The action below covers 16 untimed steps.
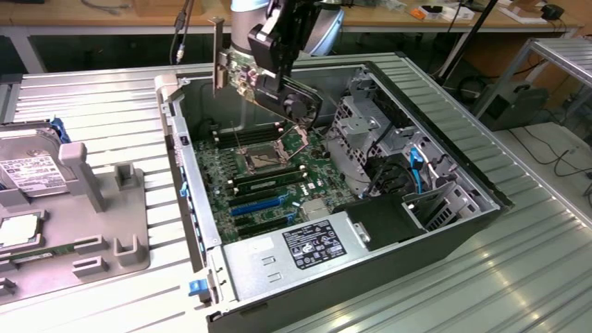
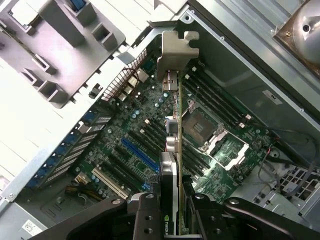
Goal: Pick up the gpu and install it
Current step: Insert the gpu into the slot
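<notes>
The gpu (image 1: 248, 78) hangs tilted in the air above the far end of the open computer case (image 1: 444, 139), its silver bracket (image 1: 218, 52) pointing up and its black fan side (image 1: 301, 104) facing the exterior camera. My gripper (image 1: 277, 82) is shut on the card from above. In the wrist view I see the gpu (image 2: 178, 145) edge-on, its bracket (image 2: 175, 52) at the far end, clamped between my black fingers (image 2: 145, 217). The green motherboard (image 1: 268, 177) (image 2: 125, 125) lies below, with its blue slot (image 1: 259, 203) (image 2: 139, 152) uncovered.
A CPU socket (image 1: 262, 158) (image 2: 200, 125) sits mid-board with dark memory slots beside it. A drive cage (image 1: 365, 132) and cables fill the case's right side, and a power supply (image 1: 306, 250) the near end. A grey fixture (image 1: 83, 208) on the left holds a hard drive (image 1: 28, 173).
</notes>
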Each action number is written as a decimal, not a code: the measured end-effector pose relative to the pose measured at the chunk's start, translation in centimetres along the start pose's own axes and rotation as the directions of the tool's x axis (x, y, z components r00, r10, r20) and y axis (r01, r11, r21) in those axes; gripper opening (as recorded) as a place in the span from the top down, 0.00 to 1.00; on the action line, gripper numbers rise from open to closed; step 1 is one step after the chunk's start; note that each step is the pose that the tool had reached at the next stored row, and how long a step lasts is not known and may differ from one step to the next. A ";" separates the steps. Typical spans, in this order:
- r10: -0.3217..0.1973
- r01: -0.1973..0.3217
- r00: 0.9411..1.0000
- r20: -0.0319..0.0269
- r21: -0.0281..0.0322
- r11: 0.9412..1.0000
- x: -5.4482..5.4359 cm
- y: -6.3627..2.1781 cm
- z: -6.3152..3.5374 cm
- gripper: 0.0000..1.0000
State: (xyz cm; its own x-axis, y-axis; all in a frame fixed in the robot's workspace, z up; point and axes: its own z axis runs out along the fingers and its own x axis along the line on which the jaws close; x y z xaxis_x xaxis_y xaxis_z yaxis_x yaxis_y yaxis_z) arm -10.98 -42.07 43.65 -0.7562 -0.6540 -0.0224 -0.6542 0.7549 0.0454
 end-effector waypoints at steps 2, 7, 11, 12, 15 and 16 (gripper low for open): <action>-0.013 0.013 1.000 -0.001 0.000 1.000 0.0 0.00 0.00 0.73; -0.050 0.050 0.999 -0.002 -0.001 0.999 0.0 0.00 0.00 0.73; -0.075 0.075 0.997 -0.003 -0.002 0.997 0.0 0.00 0.00 0.73; -0.080 0.080 0.997 -0.004 -0.002 0.997 0.0 0.00 0.00 0.73; -0.100 0.100 0.995 -0.004 -0.002 0.995 0.0 0.00 0.00 0.73; -0.114 0.114 0.994 -0.005 -0.003 0.994 0.0 0.00 0.00 0.73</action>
State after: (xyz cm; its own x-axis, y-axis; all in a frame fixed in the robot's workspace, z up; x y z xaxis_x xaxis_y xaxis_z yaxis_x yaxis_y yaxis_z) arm -10.98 -42.07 43.65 -0.6769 -0.7357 -0.0224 -0.7358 0.6757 0.0453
